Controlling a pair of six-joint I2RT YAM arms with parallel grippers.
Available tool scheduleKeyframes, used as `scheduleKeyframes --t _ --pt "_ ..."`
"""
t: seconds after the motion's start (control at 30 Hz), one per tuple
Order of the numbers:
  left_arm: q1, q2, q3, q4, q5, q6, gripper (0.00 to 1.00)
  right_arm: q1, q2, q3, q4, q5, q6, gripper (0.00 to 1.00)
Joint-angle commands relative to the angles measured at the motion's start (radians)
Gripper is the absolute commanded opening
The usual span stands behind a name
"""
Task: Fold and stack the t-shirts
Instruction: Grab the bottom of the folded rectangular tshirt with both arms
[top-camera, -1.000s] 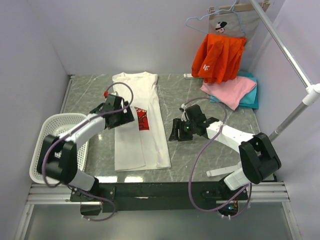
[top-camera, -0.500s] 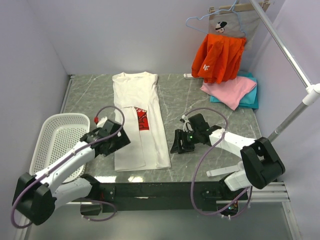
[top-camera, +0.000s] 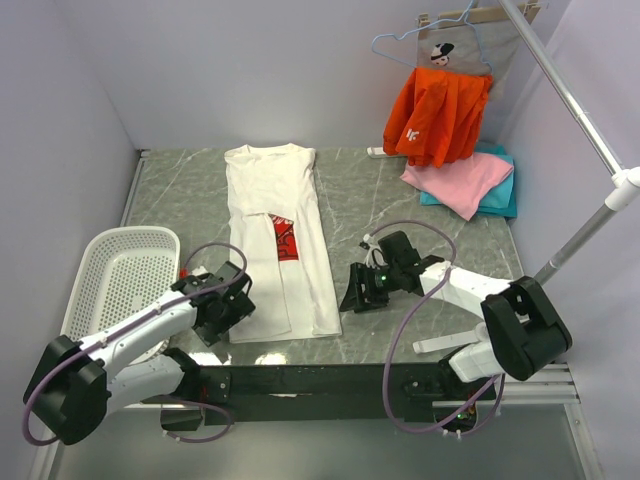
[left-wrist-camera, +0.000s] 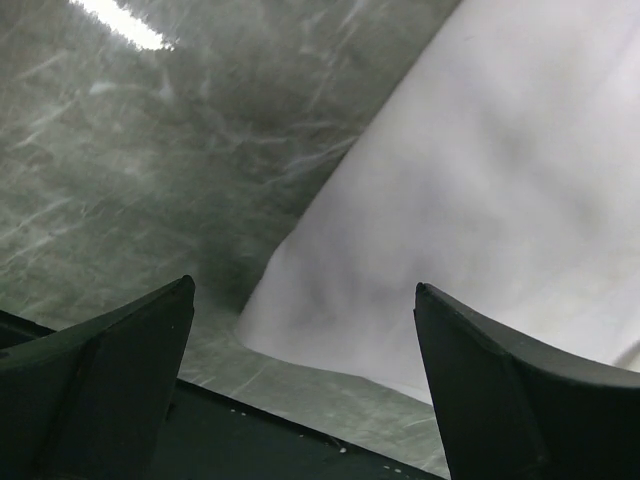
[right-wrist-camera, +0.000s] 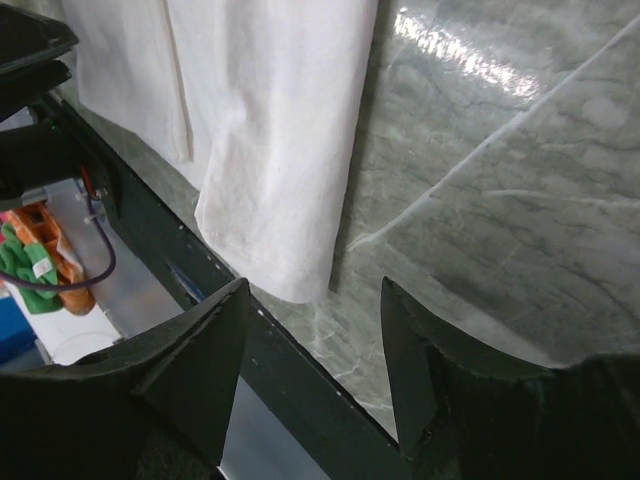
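tabletop (top-camera: 380, 200): grey marble, pale walls around.
left hand (top-camera: 228, 302): spread wide, empty, at white t-shirt (top-camera: 300, 290) near left corner.
white t-shirt: long folded strip, centre-left, collar far.
right hand (top-camera: 357, 288): partly open, empty, just right of its near right corner.
pink t-shirt (top-camera: 462, 182): on teal t-shirt (top-camera: 502, 192), far right.

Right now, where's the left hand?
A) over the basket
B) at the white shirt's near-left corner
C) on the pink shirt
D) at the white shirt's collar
B: the left hand sits open at the near-left hem corner of the white shirt, and its wrist view shows that corner between the fingers.
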Motion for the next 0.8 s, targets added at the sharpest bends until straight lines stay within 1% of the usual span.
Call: scheduleKeyframes --t 0.0,0.13,0.2,0.3,0.4,0.43,0.6,0.63,0.7,0.73,0.77 --pt "-0.026 -0.009 -0.031 -0.031 0.031 -0.072 0.97 0.005 0.016 -0.021 0.040 -0.066 0.011 0.61" --pt "-0.054 -0.038 -0.063 -0.029 0.060 -0.097 0.99 0.045 0.030 -0.022 0.050 -0.066 0.022 0.59" --pt "-0.072 -0.047 -0.088 -0.011 0.079 -0.104 0.93 0.088 0.047 -0.019 0.054 -0.055 0.036 0.56" --pt "-0.089 -0.049 -0.114 0.007 0.097 -0.121 0.88 0.154 0.093 -0.005 0.051 -0.014 0.062 0.54" --pt "-0.114 -0.040 -0.123 0.015 0.096 -0.135 0.84 0.183 0.136 -0.011 0.085 0.021 0.105 0.51" --pt "-0.118 -0.033 -0.125 0.015 0.093 -0.140 0.82 0.183 0.143 -0.019 0.118 0.017 0.115 0.48" --pt "-0.146 -0.024 -0.128 0.012 0.077 -0.152 0.72 0.182 0.166 -0.024 0.177 0.034 0.143 0.31" --pt "-0.148 -0.024 -0.131 0.020 0.077 -0.152 0.67 0.182 0.169 -0.021 0.183 0.034 0.141 0.21" --pt "-0.154 -0.036 -0.131 0.017 0.071 -0.158 0.56 0.180 0.168 -0.007 0.171 0.029 0.131 0.11" --pt "-0.157 -0.042 -0.126 0.009 0.068 -0.155 0.41 0.175 0.160 -0.005 0.163 0.032 0.125 0.00" --pt "-0.158 -0.050 -0.123 0.000 0.065 -0.156 0.30 0.174 0.131 -0.005 0.152 0.035 0.112 0.00"
